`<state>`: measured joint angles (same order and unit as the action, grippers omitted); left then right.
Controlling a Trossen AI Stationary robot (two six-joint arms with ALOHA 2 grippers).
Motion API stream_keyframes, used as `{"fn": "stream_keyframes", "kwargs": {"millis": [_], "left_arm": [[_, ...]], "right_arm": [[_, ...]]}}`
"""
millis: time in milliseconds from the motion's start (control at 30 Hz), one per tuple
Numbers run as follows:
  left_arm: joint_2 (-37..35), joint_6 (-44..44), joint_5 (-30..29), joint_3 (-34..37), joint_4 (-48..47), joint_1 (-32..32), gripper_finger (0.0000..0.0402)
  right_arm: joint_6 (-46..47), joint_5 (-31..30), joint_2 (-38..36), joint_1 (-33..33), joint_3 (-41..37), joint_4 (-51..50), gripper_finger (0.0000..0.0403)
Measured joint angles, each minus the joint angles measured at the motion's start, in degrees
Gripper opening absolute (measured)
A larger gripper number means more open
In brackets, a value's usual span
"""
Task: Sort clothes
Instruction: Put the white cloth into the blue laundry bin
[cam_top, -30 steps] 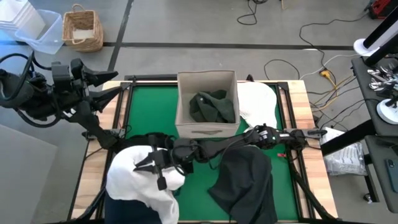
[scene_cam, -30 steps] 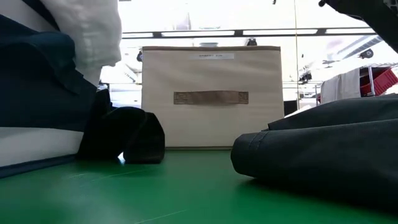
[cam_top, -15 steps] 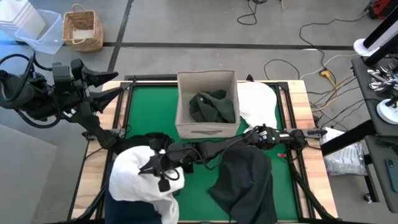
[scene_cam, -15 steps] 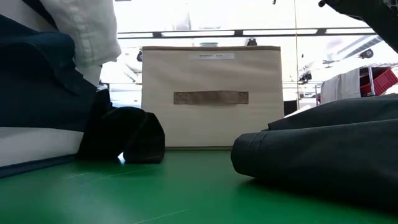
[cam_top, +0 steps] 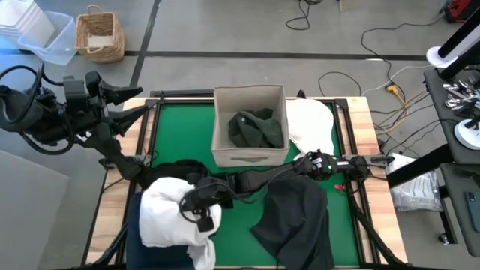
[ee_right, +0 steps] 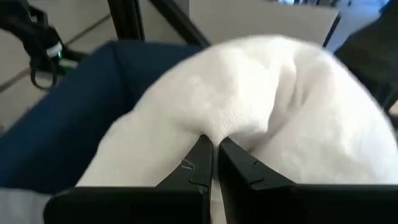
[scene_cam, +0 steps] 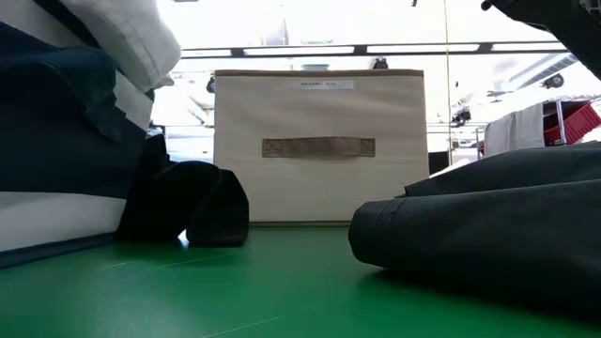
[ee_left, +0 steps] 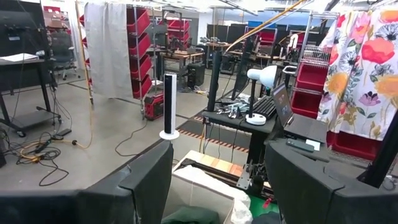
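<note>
White garment, pinched in the right gripper's closed jaws, has sunk lower over the navy bin; left gripper jaws parted.

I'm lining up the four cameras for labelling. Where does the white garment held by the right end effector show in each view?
High view: white garment, lower left, over the navy bin, at the right end effector.
Low view: top left corner, above the bin.
Left wrist view: not in it.
Right wrist view: fills the centre, pinched between the fingers.
Shared landmark: the beige fabric box, centre of the low view.
</note>
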<state>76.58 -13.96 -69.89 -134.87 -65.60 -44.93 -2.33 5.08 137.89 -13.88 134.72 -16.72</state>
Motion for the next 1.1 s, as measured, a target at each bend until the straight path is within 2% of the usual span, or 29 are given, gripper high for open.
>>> {"fn": "stream_keyframes", "kwargs": {"millis": [467,700,1100], "left_arm": [[0.2,0.0,0.0,0.0,-0.5,0.0,0.0233],[0.2,0.0,0.0,0.0,-1.8,0.0,0.0233],[0.4,0.0,0.0,1.2,-3.6,0.0,0.0233]], "right_arm": [[-2.1,0.0,0.1,-0.1,0.0,-11.1,0.0009],[-4.4,-0.6,0.1,-0.1,0.0,-13.4,0.0011],[-10.3,-0.9,0.1,-0.1,0.0,-13.3,0.0052]]}}
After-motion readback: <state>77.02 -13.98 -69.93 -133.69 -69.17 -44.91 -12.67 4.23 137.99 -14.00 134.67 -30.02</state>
